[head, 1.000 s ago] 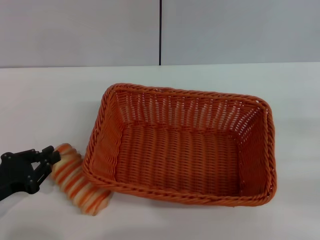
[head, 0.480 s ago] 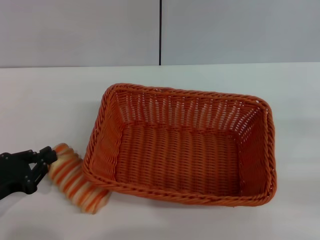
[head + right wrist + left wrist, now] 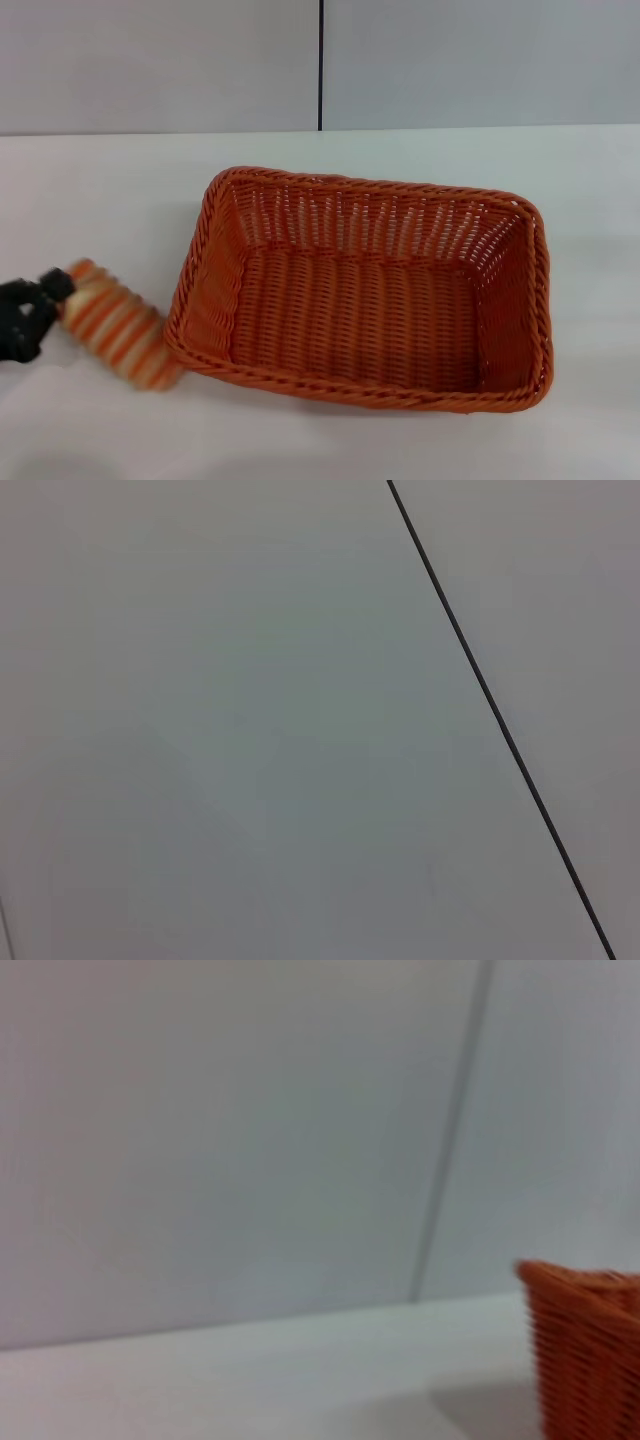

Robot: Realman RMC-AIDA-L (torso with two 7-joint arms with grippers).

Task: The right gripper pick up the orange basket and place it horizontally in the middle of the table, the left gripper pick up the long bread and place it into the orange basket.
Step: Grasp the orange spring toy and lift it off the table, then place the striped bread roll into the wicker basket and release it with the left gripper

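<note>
The orange basket [image 3: 372,186] lies with its long side across the middle of the white table [image 3: 100,200], and it holds nothing. A corner of the basket [image 3: 590,1350] also shows in the left wrist view. The long bread [image 3: 118,328], striped orange and cream, slants at the basket's left side, its lower end by the basket's near-left corner. My left gripper [image 3: 48,305] is at the far left edge of the head view, shut on the bread's upper left end. The right gripper is out of view.
A grey wall [image 3: 160,60] with a dark vertical seam [image 3: 320,60] stands behind the table. The right wrist view shows only the wall and its seam [image 3: 500,730].
The left gripper has pulled back to the left and slightly up. The bread has moved with it, away from the basket's front-left corner. The basket has not moved.
</note>
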